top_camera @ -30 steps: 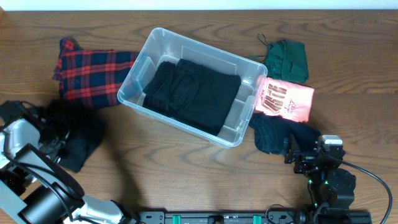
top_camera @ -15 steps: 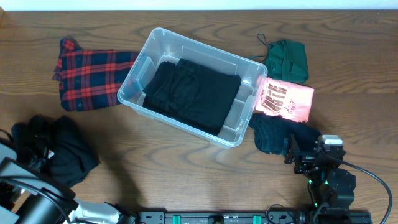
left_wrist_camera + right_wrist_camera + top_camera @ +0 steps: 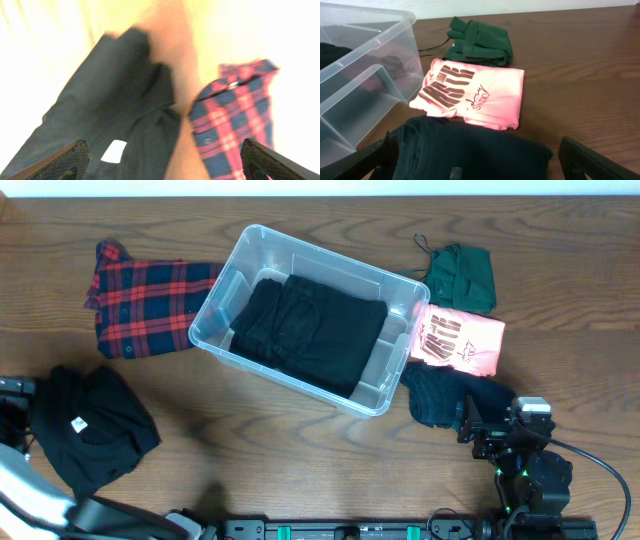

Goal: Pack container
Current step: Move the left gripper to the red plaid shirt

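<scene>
The clear container (image 3: 214, 304) stands mid-table with a folded black garment (image 3: 310, 330) inside; its wall also shows in the right wrist view (image 3: 355, 65). A black garment with a white tag (image 3: 92, 426) lies at the front left, also seen blurred in the left wrist view (image 3: 100, 115). My left gripper (image 3: 162, 145) is open and empty above it. My right gripper (image 3: 477, 145) is open and empty over a dark folded garment (image 3: 470, 150), which lies at the front right in the overhead view (image 3: 445, 395).
A red plaid shirt (image 3: 140, 295) lies left of the container and shows in the left wrist view (image 3: 235, 120). A pink printed shirt (image 3: 458, 340) and a green garment (image 3: 462, 275) lie right of it, both also in the right wrist view (image 3: 480, 92) (image 3: 480, 45).
The black garment at the left has moved toward the front-left and now lies flat with its tag showing. My left arm has drawn back off it to the table's left edge. The right arm is still.
</scene>
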Robot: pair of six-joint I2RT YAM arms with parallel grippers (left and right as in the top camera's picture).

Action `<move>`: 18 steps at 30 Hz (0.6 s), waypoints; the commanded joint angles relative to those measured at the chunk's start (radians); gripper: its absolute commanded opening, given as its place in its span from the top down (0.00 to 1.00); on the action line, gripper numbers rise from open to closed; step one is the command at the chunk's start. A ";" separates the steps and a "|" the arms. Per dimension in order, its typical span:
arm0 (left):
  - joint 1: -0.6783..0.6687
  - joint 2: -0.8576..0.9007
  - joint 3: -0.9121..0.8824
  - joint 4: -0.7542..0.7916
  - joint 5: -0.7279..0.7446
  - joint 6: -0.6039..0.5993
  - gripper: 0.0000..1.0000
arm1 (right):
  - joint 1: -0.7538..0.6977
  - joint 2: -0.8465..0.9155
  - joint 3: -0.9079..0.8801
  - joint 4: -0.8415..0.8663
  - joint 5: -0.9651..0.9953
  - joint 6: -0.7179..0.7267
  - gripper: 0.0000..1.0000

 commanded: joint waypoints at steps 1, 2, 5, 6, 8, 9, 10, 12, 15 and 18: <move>0.000 -0.092 0.024 0.015 0.027 0.028 0.03 | -0.002 -0.005 -0.003 -0.001 -0.008 0.008 0.01; -0.002 -0.110 0.024 0.021 0.038 0.028 0.03 | -0.002 -0.005 -0.003 -0.001 -0.008 0.008 0.01; -0.020 -0.131 0.024 0.039 0.100 0.027 0.03 | -0.002 -0.005 -0.003 -0.001 -0.008 0.009 0.01; -0.029 -0.127 0.023 0.047 0.130 0.026 0.03 | -0.002 -0.005 -0.003 -0.001 -0.008 0.009 0.01; -0.055 -0.105 0.022 0.068 0.187 0.012 0.03 | -0.002 -0.005 -0.003 -0.001 -0.008 0.009 0.01; -0.072 -0.084 0.022 0.082 0.206 -0.014 0.03 | -0.002 -0.005 -0.003 -0.001 -0.008 0.009 0.01; -0.086 -0.063 0.021 0.102 0.227 -0.037 0.03 | -0.002 -0.005 -0.003 -0.001 -0.008 0.008 0.01; -0.117 -0.014 0.021 0.159 0.285 -0.067 0.03 | -0.002 -0.005 -0.003 -0.001 -0.008 0.009 0.01; -0.174 0.080 0.021 0.264 0.335 -0.136 0.03 | -0.002 -0.005 -0.003 -0.001 -0.008 0.009 0.01; -0.248 0.195 0.021 0.373 0.335 -0.200 0.02 | -0.002 -0.005 -0.003 -0.001 -0.008 0.009 0.01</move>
